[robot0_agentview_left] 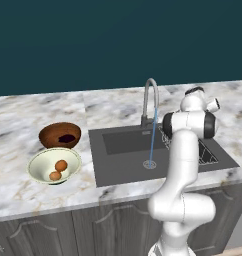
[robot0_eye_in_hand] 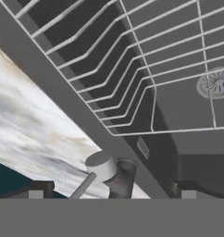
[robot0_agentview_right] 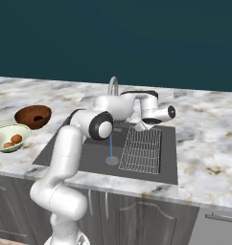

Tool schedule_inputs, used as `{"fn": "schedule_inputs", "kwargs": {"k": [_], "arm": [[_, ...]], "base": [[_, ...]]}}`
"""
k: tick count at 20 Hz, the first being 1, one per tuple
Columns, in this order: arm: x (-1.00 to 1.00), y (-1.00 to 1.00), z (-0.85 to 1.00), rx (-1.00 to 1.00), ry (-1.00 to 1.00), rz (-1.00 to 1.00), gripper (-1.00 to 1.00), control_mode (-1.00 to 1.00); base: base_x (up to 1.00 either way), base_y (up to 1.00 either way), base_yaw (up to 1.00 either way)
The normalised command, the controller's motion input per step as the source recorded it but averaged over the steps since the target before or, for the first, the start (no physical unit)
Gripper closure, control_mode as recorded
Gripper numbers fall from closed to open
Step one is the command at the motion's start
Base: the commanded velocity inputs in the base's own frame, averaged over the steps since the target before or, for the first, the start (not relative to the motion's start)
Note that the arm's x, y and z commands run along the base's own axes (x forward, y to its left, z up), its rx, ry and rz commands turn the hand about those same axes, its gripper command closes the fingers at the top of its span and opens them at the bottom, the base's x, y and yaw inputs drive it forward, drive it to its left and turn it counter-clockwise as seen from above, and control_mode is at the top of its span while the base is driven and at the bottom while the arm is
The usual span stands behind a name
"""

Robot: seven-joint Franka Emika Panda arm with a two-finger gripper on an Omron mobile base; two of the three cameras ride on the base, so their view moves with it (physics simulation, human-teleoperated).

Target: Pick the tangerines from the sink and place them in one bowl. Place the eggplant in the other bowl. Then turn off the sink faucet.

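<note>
On the marble bench (robot0_agentview_left: 23, 195), nearest the front edge, the pale bowl (robot0_agentview_left: 54, 165) holds both tangerines (robot0_agentview_left: 61, 165); just behind it the brown bowl (robot0_agentview_left: 60, 135) holds the eggplant (robot0_agentview_left: 67, 138). To their right lies the sink (robot0_agentview_left: 124, 161), water falling to its drain (robot0_agentview_left: 150, 164), rack (robot0_agentview_right: 142, 149) at one side. Farther back, the jaws (robot0_eye_in_hand: 112, 194) stand wide, empty, near the faucet (robot0_agentview_left: 150, 102) base

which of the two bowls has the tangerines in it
The pale cream-green bowl, nearer the counter's front edge, holds both tangerines. The reddish-brown bowl behind it holds something dark instead.
</note>
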Motion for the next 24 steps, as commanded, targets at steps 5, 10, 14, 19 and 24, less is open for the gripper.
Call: {"fn": "schedule_inputs", "kwargs": {"k": [5,10,14,19,24], "arm": [[0.44,0.00,-0.24,0.04,0.00,0.07,-1.00,-1.00],[0.31,0.02,-0.17,0.01,0.00,0.06,-1.00,-1.00],[0.30,0.13,-0.03,0.00,0.03,0.07,-1.00,-1.00],[0.32,0.35,-0.10,0.00,0.17,0.07,-1.00,-1.00],[0.34,0.49,-0.37,0.00,0.24,0.08,-1.00,-1.00]], "base": [[0.00,0.00,0.00],[0.00,0.00,0.00],[0.00,0.00,0.00],[0.00,0.00,0.00],[0.00,0.00,0.00]]}}
